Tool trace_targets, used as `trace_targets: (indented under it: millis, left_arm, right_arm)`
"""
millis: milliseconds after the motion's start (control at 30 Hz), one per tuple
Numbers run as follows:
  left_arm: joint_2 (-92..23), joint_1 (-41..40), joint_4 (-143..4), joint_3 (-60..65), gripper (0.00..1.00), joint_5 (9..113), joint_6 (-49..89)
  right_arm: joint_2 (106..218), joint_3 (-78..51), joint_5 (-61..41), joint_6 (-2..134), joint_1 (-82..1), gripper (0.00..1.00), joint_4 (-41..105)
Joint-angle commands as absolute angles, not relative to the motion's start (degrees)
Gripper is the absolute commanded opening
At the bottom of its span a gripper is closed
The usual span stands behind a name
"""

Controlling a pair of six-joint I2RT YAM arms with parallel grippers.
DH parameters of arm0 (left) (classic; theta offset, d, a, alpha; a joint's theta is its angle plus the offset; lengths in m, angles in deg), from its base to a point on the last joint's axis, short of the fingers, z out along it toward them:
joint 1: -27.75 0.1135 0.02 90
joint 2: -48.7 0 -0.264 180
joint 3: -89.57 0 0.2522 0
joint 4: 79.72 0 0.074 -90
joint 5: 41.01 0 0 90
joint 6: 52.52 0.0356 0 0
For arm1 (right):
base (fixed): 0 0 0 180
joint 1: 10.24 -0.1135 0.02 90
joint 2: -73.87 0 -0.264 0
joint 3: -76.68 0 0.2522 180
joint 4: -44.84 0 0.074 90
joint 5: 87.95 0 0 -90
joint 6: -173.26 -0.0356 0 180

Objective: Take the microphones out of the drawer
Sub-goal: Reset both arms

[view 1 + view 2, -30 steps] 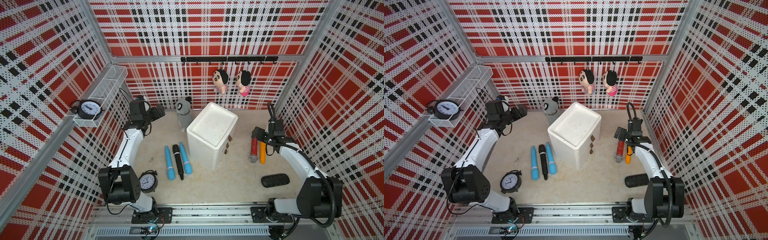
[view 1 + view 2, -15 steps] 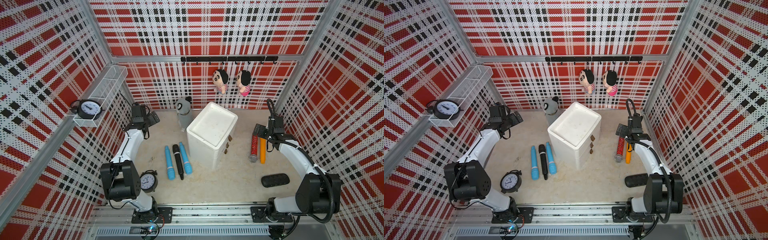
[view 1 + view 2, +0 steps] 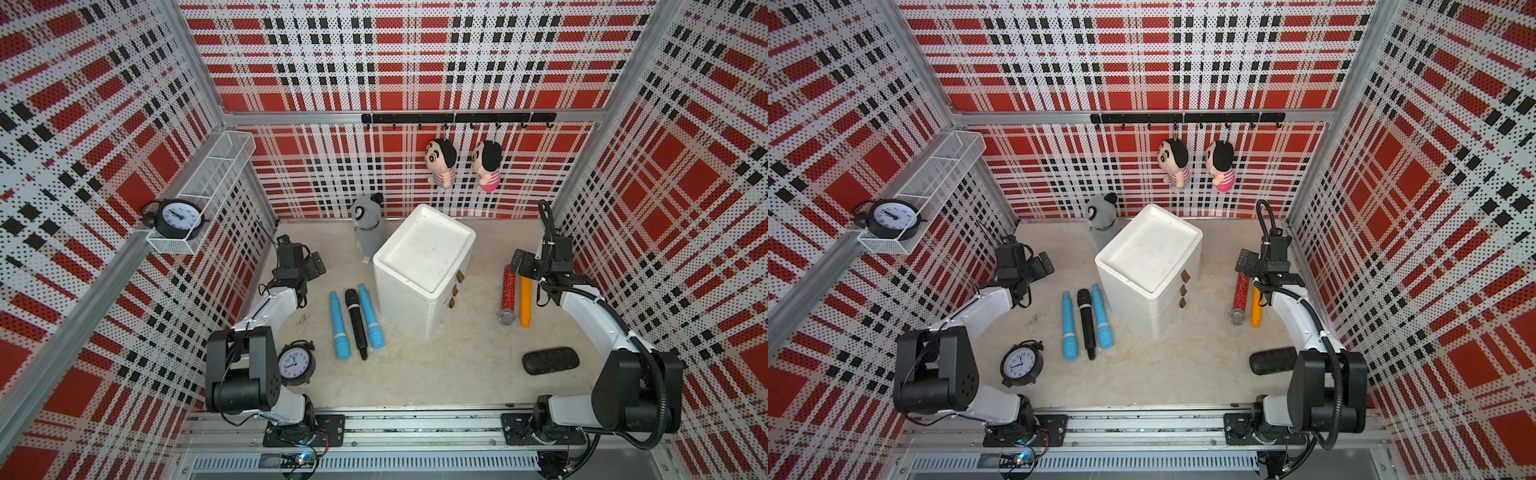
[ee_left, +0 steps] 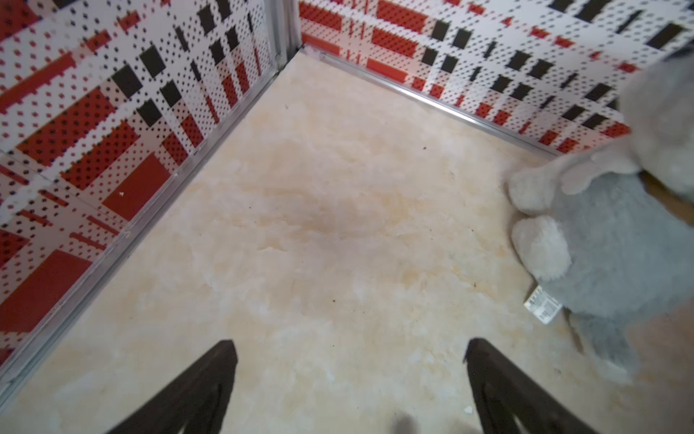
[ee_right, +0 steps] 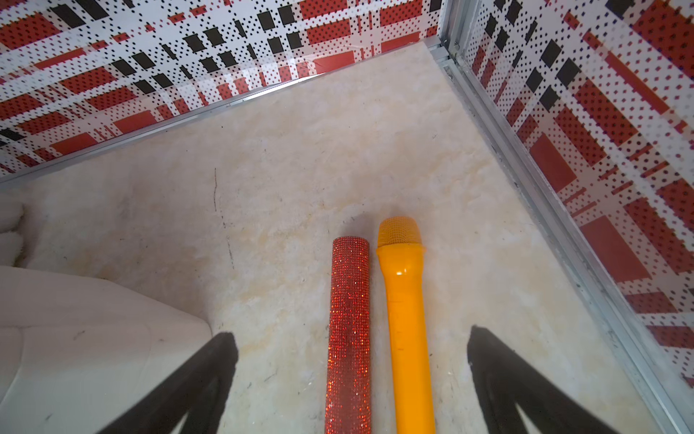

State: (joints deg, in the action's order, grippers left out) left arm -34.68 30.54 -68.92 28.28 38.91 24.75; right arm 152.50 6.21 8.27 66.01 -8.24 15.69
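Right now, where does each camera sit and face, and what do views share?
Both top views: high in front, looking down on the cell; both arms show.
Left wrist: behind open left hand, facing floor and grey plush; fingertips show.
Right wrist: behind open right hand, facing red microphone and orange microphone; fingertips show.
Shared: top views also show plush and microphones.

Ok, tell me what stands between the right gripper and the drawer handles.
Nothing visible. The open right gripper hangs over the red glitter microphone and orange microphone; only bare floor separates it from the handles on the white drawer unit. All three drawers are shut, hiding their contents.
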Motion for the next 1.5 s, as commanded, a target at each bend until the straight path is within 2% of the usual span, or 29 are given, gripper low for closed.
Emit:
trace_targets:
  millis: [0, 100, 167, 233, 400, 667, 900, 1000, 1100, 1200, 1333, 1467]
  left_arm:
    - [-28.94, 26.26, -88.99, 37.74, 0.98, 31.28, 32.86]
    - [-26.32, 27.35, -102.78, 47.60, 0.98, 32.22, 28.73]
    - [-25.15, 27.71, -113.48, 54.30, 0.98, 35.17, 31.14]
    - [-24.19, 26.35, -122.12, 59.75, 0.98, 32.59, 33.39]
    - [-25.62, 25.49, -125.52, 61.54, 0.98, 31.17, 33.63]
    - [-31.88, 23.11, -140.08, 66.14, 0.98, 30.85, 37.48]
    - [-43.32, 24.54, -162.51, 70.88, 0.98, 31.17, 36.68]
    - [-41.14, 26.20, -156.19, 69.61, 0.98, 33.24, 35.41]
    - [-41.79, 28.16, -152.94, 66.95, 0.98, 39.72, 34.66]
    - [-41.70, 28.89, -150.73, 65.97, 0.98, 40.94, 33.99]
    - [-41.57, 29.28, -148.20, 64.73, 0.98, 41.89, 33.69]
    - [-41.66, 29.16, -148.05, 64.64, 0.98, 41.62, 33.78]
  right_arm:
    - [151.28, 7.31, 7.41, 68.80, -7.89, 1.00, 21.49]
    - [151.82, 7.59, 6.88, 69.24, -7.95, 1.00, 23.09]
    - [151.68, 7.83, 7.20, 70.00, -7.91, 1.00, 24.18]
    - [151.15, 8.63, 8.05, 70.95, -7.92, 1.00, 25.84]
    - [150.66, 11.15, 9.49, 71.81, -7.91, 1.00, 29.66]
    - [150.11, 19.93, 3.10, 77.69, -7.90, 1.00, 44.69]
    - [148.49, 30.93, 0.54, 76.88, -7.98, 1.00, 62.41]
    - [148.66, 35.17, 0.45, 77.87, -8.21, 1.00, 69.43]
    - [148.14, 40.62, -0.32, 78.80, -8.40, 1.00, 78.28]
    - [148.28, 46.07, -2.73, 80.28, -8.54, 1.00, 87.54]
    - [147.65, 49.30, -3.70, 80.09, -8.66, 1.00, 90.63]
    - [149.10, 55.09, -3.71, 80.87, -9.16, 1.00, 100.41]
